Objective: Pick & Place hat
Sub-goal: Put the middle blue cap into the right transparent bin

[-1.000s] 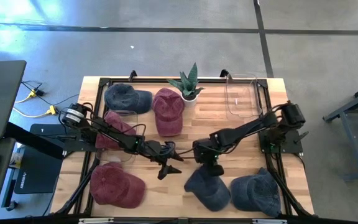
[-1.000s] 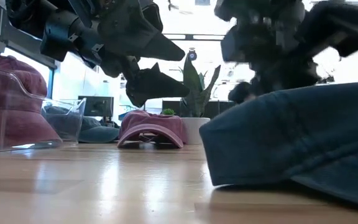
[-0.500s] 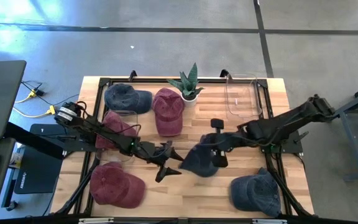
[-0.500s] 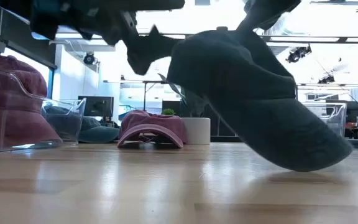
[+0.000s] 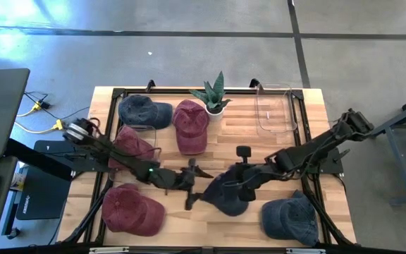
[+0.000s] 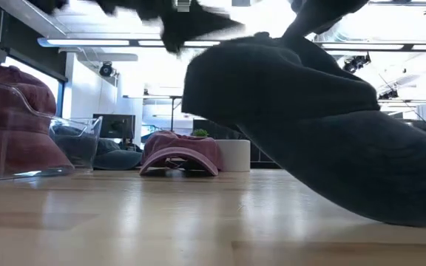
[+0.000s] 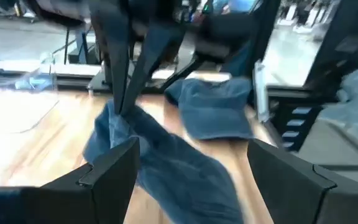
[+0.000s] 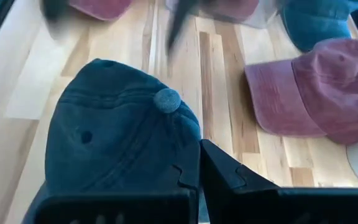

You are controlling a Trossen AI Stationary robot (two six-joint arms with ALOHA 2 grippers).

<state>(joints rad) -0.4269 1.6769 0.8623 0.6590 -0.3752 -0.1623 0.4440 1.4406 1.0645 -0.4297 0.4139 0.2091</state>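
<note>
The blue cap (image 5: 225, 194) hangs at the middle of the table's near half, pinched at its edge by the right gripper (image 5: 244, 180), whose fingers are closed on the fabric. In the right wrist view the cap (image 8: 114, 140) droops below those fingers, its crown button showing, and in the low view its lower edge (image 6: 324, 140) looks close to or on the wood. The left gripper (image 5: 192, 185) hovers just beside the cap with its fingers spread wide, holding nothing.

No writing or label can be read anywhere.

A clear bin (image 5: 273, 111) stands at the far right with nothing visible in it. A second clear bin (image 6: 21, 137) at the left holds a red cap (image 5: 129, 144). Loose on the table lie another blue cap (image 5: 289, 220), a red cap (image 5: 131, 210), a red cap (image 5: 190, 125) and a blue cap (image 5: 144, 111), near a potted plant (image 5: 213, 95).
</note>
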